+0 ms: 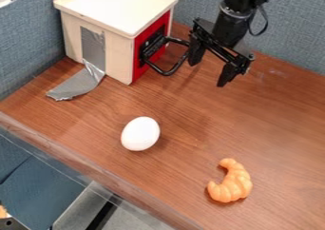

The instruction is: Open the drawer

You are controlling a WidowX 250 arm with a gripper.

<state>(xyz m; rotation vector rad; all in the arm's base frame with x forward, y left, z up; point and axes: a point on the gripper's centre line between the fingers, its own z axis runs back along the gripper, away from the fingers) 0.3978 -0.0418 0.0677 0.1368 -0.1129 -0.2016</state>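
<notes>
Wood-grain table [273, 134], blue fabric partitions [292, 29] behind and at left. White egg [140, 134] mid-table, toy croissant [236, 184] lower right, both apart from the box [117, 8]. Silver tape [79, 84] runs down box side onto table. Drawer [138, 65]: red front, box's right side, black loop handle [167, 73] sticking out. Gripper [208, 74] by handle, fingers spread, can't tell if touching it

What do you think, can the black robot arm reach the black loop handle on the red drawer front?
Probably yes: its open black gripper hangs right beside the handle, with nothing seen between them. The smooth white egg and curved orange croissant lie out of the way.
</notes>
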